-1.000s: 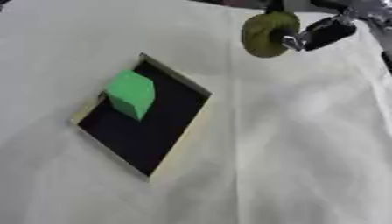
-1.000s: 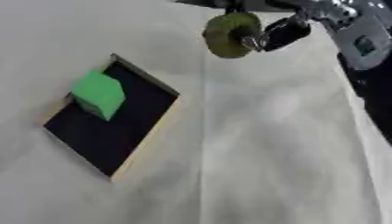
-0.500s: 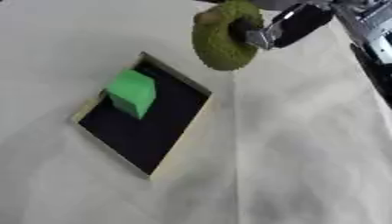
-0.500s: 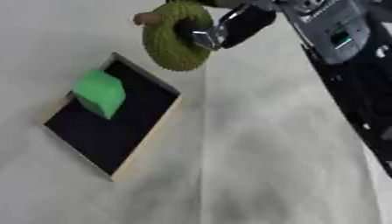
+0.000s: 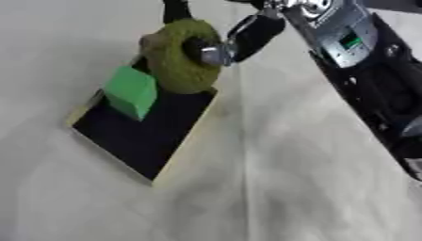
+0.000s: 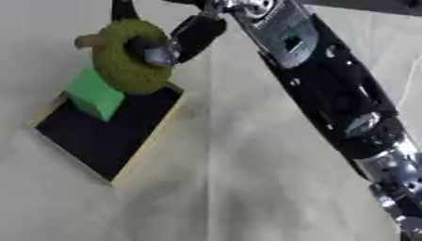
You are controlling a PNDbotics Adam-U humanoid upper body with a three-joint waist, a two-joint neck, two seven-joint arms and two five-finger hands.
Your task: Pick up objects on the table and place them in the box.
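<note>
Above the box's (image 5: pixel 177 148) far edge, the right hand (image 5: pixel 247 35) pinches a green fruit (image 5: pixel 177 59); lower it beside the green block (image 5: pixel 130 92), then release.

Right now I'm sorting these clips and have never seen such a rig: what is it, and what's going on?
Both pictures come from a stereo camera in a humanoid robot's head, looking down at a table covered in white cloth. The black and silver limb entering from the right is its right arm. Its right hand holds an olive-green fruit above the far end of a shallow black box. A green block already lies in the box. The left hand is out of sight.
</note>
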